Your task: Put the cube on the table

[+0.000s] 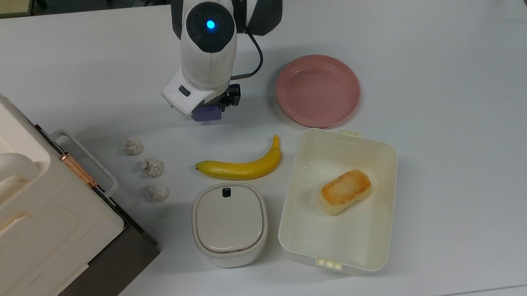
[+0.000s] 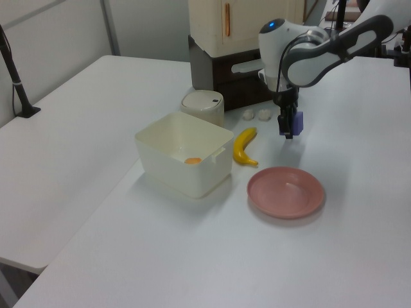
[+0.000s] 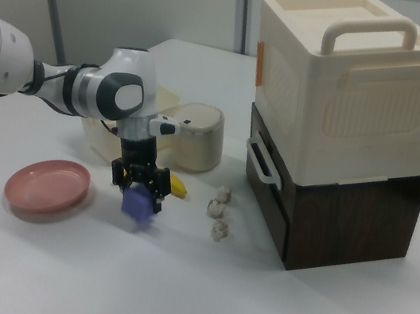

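Observation:
The blue-purple cube (image 1: 206, 114) is being let go by my gripper (image 1: 209, 109), which is opening. It is low over bare white table (image 1: 448, 109), to the left of the pink plate (image 1: 318, 89) in the top view and beyond the banana (image 1: 241, 166). In the right view the cube (image 3: 137, 204) sits just above its own shadow under the gripper (image 3: 139, 187), so it looks slightly off the surface. The left view shows the cube (image 2: 297, 120) at the gripper (image 2: 289, 127) behind the plate (image 2: 286, 192), which is empty.
A white bin (image 1: 296, 228) holds a toasted bread block (image 1: 345, 191). A lidded cream container (image 1: 229, 223) stands beside it. Three crumpled grey lumps (image 1: 152, 167) lie left of the banana. A cream appliance with a handle (image 1: 20, 217) fills the top view's lower left.

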Robot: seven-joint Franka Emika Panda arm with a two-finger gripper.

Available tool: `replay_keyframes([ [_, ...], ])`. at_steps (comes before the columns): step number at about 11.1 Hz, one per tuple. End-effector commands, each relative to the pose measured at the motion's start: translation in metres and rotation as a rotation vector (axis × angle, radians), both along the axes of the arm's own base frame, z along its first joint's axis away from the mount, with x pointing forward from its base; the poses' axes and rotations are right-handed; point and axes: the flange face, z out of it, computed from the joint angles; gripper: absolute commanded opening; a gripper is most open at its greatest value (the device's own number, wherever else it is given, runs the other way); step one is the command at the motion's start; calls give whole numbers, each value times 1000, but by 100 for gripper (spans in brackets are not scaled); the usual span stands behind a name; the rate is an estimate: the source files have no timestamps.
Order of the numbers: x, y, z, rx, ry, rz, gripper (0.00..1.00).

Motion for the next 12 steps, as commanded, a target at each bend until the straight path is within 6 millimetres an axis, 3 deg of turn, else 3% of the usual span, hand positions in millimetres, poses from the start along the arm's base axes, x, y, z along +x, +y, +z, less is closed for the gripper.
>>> replay_keyframes([
  [1,5,1,30,2,-49,0,100],
  [5,8,-5,160,67,-170,-129,100],
  [6,7,1,177,66,-161,-153,100],
  [8,-5,-12,209,88,-193,-169,100],
  [12,-19,-25,229,120,-191,-191,100],
])
